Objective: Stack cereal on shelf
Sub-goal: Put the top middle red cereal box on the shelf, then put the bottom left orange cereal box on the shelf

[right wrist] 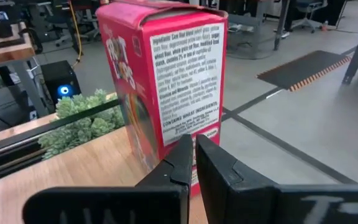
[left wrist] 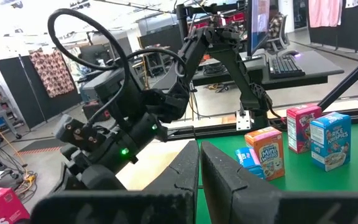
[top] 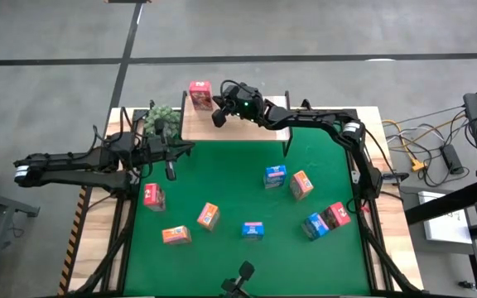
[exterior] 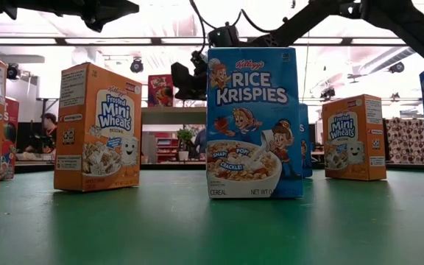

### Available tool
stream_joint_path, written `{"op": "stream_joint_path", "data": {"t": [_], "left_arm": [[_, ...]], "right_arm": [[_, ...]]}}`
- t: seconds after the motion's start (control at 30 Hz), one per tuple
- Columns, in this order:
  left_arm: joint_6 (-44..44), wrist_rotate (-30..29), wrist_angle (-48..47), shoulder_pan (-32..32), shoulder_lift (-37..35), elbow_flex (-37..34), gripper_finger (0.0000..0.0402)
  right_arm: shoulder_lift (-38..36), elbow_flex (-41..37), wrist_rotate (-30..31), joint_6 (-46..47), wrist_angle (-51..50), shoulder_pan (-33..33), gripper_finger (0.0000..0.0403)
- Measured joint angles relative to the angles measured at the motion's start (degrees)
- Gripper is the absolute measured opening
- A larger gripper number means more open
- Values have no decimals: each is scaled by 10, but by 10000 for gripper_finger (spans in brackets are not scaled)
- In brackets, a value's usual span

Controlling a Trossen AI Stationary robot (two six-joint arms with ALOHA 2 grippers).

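With my right gripper (top: 219, 116) shut and empty just beside the upright pink-red cardboard cereal box (top: 199, 94) on the light wooden shelf board (top: 222, 124), I'd back away slowly to avoid toppling it, left gripper (top: 171, 170) shut too.

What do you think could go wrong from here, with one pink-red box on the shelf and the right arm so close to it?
1. The pink-red box stands near the shelf's far left corner; the shut right gripper, just beside it, might knock it off.
2. The left gripper, also shut, sits by the plant beside the shelf, so the arms could crowd each other.
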Motion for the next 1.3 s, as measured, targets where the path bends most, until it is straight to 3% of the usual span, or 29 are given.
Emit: {"op": "stream_joint_path", "data": {"t": [0.33,0.77,1.13,1.3], "left_arm": [[3,0,-1,0,0,0,0],[2,0,0,0,0,0,0],[-13,0,-4,0,1,0,0],[-34,0,-10,0,4,0,0]], "right_arm": [[-10,0,12,13,-56,13,12],[-6,0,13,3,-53,21,12],[-137,-2,10,-44,-290,83,12],[-207,-73,24,-68,-295,136,12]]}}
